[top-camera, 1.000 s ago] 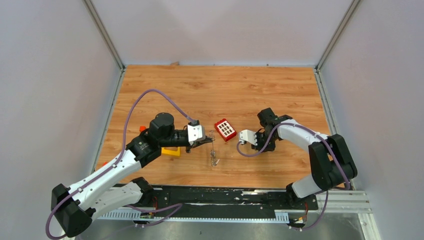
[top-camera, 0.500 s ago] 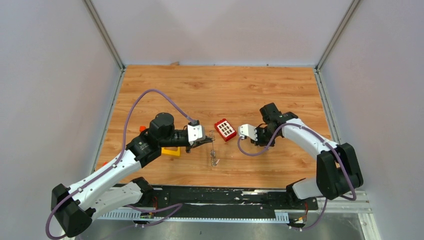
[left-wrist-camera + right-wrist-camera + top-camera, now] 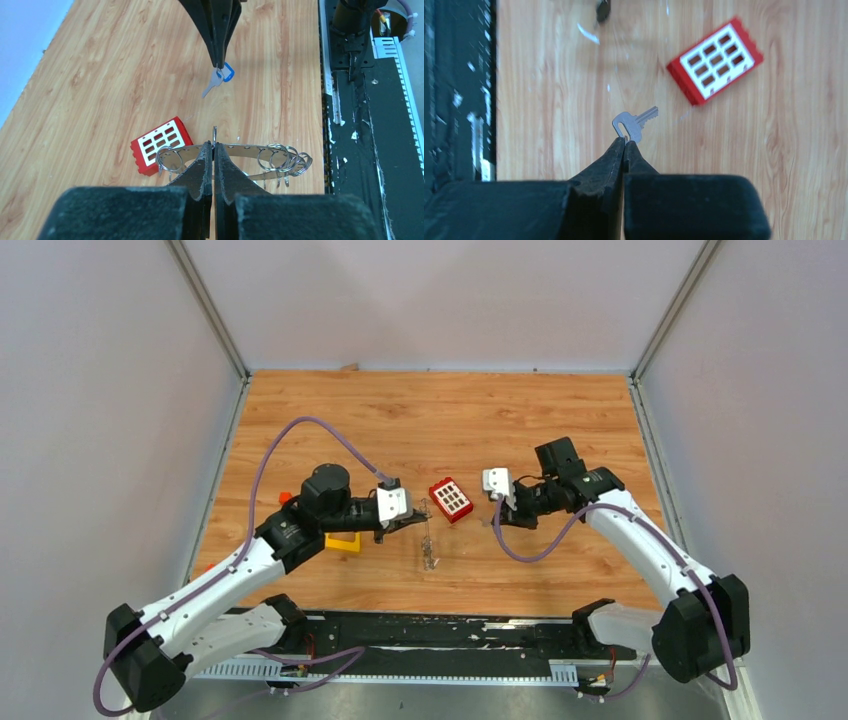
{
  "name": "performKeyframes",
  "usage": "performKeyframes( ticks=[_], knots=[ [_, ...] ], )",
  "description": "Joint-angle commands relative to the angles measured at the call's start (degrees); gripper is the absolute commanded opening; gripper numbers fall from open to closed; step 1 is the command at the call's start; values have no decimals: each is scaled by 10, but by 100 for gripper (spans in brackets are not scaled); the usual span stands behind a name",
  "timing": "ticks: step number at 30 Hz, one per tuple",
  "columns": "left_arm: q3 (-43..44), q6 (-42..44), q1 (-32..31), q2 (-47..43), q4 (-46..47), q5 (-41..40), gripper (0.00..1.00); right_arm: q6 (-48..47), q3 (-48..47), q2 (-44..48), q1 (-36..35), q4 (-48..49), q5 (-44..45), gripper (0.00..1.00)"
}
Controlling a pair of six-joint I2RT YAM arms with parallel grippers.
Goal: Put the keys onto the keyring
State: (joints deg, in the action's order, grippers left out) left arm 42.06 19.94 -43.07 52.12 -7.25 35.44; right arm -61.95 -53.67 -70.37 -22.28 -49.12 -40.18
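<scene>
From above, we find left claw [image 3: 421,522] clamped on the keyring [image 3: 428,555] left of red block [image 3: 451,499] on bench [image 3: 400,420], left wrist view, right claw [image 3: 218,63] pinching blue-headed key [image 3: 216,83] beyond the ring, right wrist view, jaws closed on key head.

Bright, even, diffuse light from overhead. Shadows on the table [image 3: 330,420] are faint and soft-edged. Top view sharp, no glare. Wrist views: near fingers [image 3: 197,170] out of focus; right wrist's far edge shows pale smears, possibly motion blur.
</scene>
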Motion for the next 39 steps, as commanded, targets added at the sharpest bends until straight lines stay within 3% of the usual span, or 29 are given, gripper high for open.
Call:
performKeyframes(
  ticks=[1, 10, 13, 17, 25, 34, 39],
  knots=[
    [17, -3, 2, 14, 49, 2, 0, 61, -18, 40, 2, 82, -175, 0],
    [34, 47, -1, 50, 49, 60, 0, 147, -40, 50, -23, 173, -273, 0],
    [36, 57, -2, 50, 46, 59, 0, 156, -44, 42, -45, 172, -210, 0],
    [25, 94, -2, 30, 17, 34, 0, 82, -34, 27, -51, 97, -69, 0],
    [11, 119, -2, -5, -16, -11, 0, 22, 112, 72, -51, 128, 167, 0],
    [11, 117, -2, -9, -21, -29, 0, -7, 197, 59, -51, 163, 173, 1],
    [9, 117, -2, -11, -17, -27, 0, -13, 207, 37, -51, 157, 156, 6]
  ],
)
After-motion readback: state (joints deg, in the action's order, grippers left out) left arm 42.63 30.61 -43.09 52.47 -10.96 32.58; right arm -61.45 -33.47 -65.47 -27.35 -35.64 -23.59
